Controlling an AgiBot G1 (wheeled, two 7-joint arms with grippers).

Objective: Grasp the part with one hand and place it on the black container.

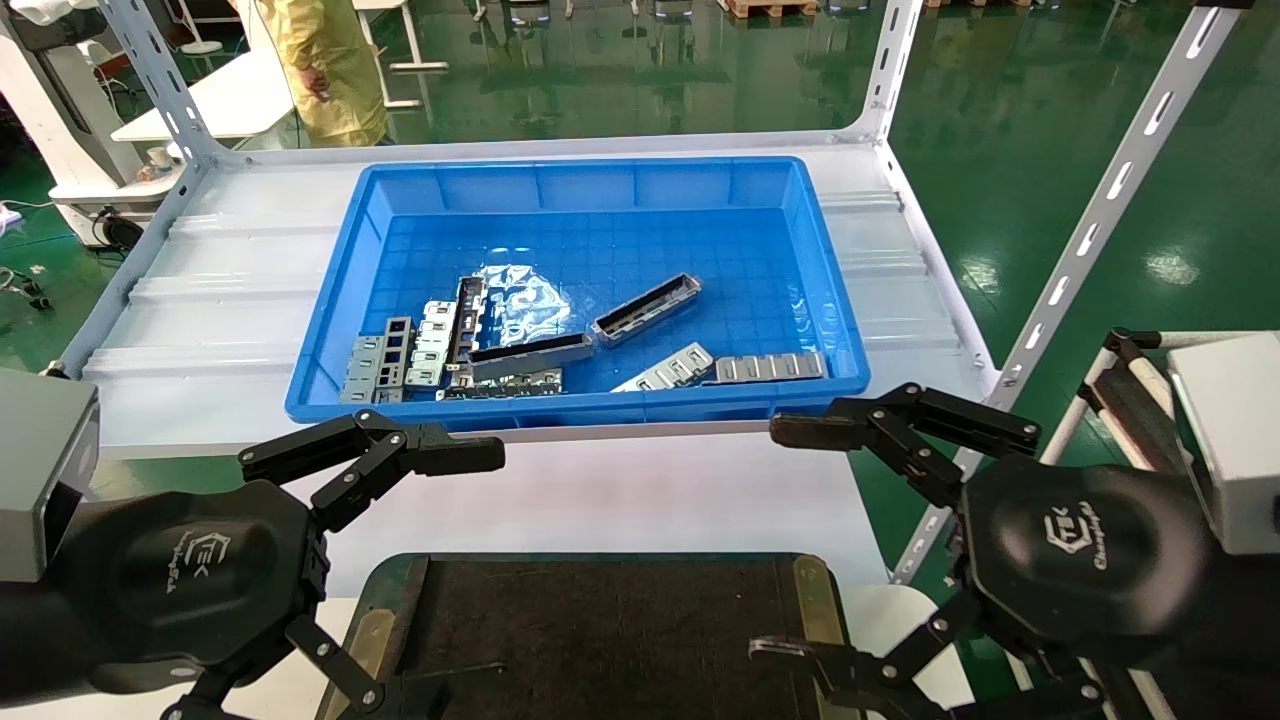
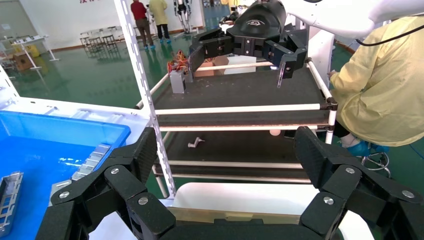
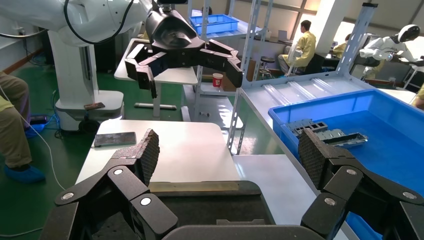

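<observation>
The part (image 1: 647, 308), a silvery-grey trough with a dark hollow, lies slantwise in the middle of the blue bin (image 1: 600, 190). The black container (image 1: 600, 640) sits at the near edge, between my two grippers; its brass strip shows in the left wrist view (image 2: 225, 216) and its black floor in the right wrist view (image 3: 200, 210). My left gripper (image 1: 435, 580) is open and empty by the container's left side, also seen in its own view (image 2: 227, 150). My right gripper (image 1: 770, 540) is open and empty by the container's right side, also seen in its own view (image 3: 227, 150).
The bin also holds a grey bar with a black top (image 1: 530, 355), flat silver strips with square cutouts (image 1: 770, 367) and further strips at the left (image 1: 400, 355). White rack uprights (image 1: 1100, 210) stand at the right. A person in yellow (image 1: 320, 70) stands behind.
</observation>
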